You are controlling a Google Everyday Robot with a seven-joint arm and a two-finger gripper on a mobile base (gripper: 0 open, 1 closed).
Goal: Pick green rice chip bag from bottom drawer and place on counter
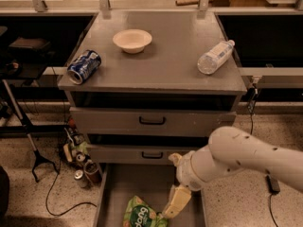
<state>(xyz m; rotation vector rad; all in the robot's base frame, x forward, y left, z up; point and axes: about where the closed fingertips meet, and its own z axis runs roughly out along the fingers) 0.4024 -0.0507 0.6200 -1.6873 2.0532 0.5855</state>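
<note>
We see the end effector (175, 205) in the bottom drawer (127, 183), right beside the green rice chip bag (141, 215); can't tell its grip.

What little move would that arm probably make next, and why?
Probably nudge the gripper down and sideways onto the green rice chip bag. It hangs inside the open bottom drawer, right at the bag's edge, and the bag lies on the drawer floor, apparently not yet gripped.
</note>
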